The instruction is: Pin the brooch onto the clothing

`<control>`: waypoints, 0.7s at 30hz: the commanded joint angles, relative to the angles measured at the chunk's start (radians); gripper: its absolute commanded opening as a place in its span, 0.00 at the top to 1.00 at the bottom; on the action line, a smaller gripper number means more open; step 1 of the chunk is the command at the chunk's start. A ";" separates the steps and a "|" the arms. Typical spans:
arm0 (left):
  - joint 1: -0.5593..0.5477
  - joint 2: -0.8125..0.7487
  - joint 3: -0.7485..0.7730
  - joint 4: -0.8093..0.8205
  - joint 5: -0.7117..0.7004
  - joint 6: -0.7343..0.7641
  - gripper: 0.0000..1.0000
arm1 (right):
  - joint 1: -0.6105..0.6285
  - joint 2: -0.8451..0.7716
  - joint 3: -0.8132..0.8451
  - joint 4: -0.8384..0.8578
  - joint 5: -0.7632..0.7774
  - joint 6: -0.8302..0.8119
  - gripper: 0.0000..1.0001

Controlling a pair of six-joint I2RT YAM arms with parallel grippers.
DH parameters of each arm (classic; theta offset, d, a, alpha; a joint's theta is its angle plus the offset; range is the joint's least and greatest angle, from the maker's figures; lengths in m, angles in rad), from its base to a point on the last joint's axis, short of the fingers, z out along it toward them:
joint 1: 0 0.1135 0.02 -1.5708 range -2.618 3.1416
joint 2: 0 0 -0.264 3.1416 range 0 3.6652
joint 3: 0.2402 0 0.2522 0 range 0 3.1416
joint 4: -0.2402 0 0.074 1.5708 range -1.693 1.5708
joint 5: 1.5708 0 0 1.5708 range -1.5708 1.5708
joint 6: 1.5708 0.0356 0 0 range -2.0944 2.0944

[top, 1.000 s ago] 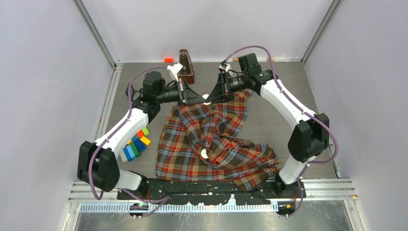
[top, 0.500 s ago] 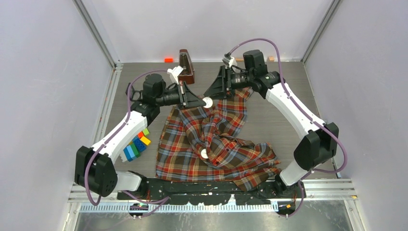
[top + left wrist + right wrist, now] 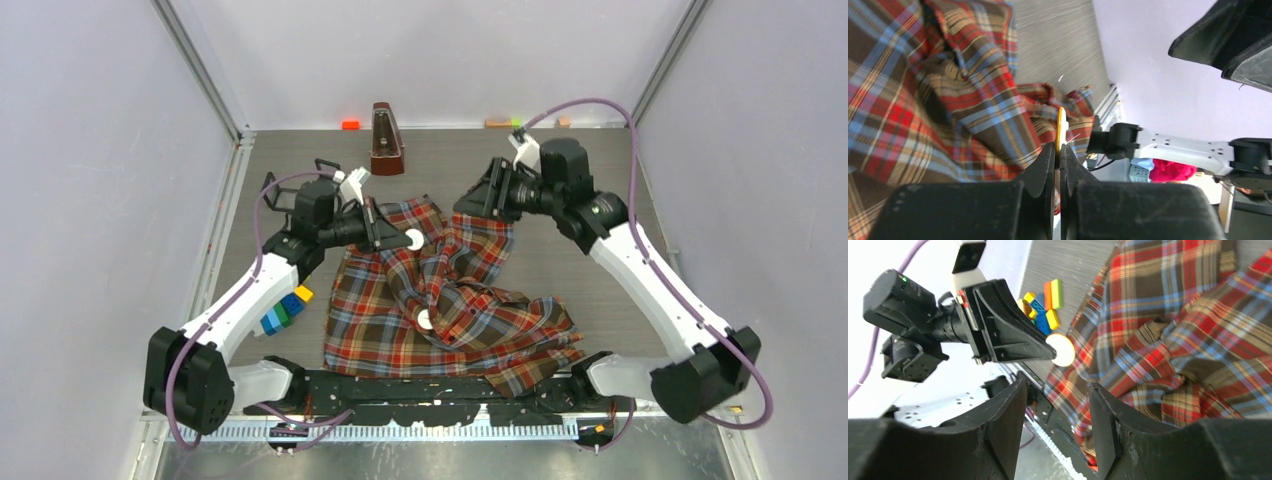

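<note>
From above, the plaid shirt (image 3: 450, 300) lay crumpled on the table (image 3: 567, 258), spreading from the centre down to the near edge at 6 o'clock. Its far hem reached toward 12 o'clock between the two arms. The left gripper (image 3: 403, 239), at the shirt's 10 o'clock corner, was clamped on the brooch (image 3: 414, 239), a round white disc held well above the cloth. The right gripper (image 3: 470, 205) hung over the shirt's 1 o'clock edge with its jaws apart and nothing in them. Bare table lay open at 3 o'clock and along the far side. A brown wedge-shaped object (image 3: 384, 140) stood at 12 o'clock and coloured blocks (image 3: 285, 308) lay at 9 o'clock, just beside the shirt's left edge. A second white disc (image 3: 425, 320) lay on the cloth near the middle.

In the left wrist view, the fingers (image 3: 1045, 165) were pressed together on the brooch (image 3: 1061, 125), seen edge-on above folded plaid (image 3: 923, 100).

In the right wrist view, the fingers (image 3: 1015, 420) stood apart, with the left gripper (image 3: 1050, 354), the brooch (image 3: 1060, 350) and the blocks (image 3: 1040, 307) beyond them. The shirt (image 3: 1168, 325) filled the 3 o'clock side.
</note>
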 commanded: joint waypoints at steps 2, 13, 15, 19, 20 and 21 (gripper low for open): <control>0.007 -0.041 -0.173 0.251 -0.063 0.003 1.00 | 0.049 -0.127 -0.197 0.097 0.169 -0.070 0.45; 0.006 -0.166 -0.261 0.010 -0.094 0.168 1.00 | 0.451 -0.087 -0.298 0.030 0.541 -0.098 0.46; 0.007 -0.204 -0.275 -0.063 -0.112 0.212 1.00 | 0.496 -0.085 -0.343 0.089 0.572 -0.067 0.46; 0.007 -0.310 -0.354 -0.061 -0.138 0.175 1.00 | 0.562 -0.045 -0.372 0.106 0.634 -0.014 0.46; 0.007 -0.339 -0.376 -0.051 -0.144 0.158 1.00 | 0.569 -0.032 -0.375 0.101 0.659 -0.011 0.47; 0.007 -0.365 -0.397 -0.043 -0.148 0.146 1.00 | 0.580 -0.027 -0.382 0.101 0.669 -0.004 0.47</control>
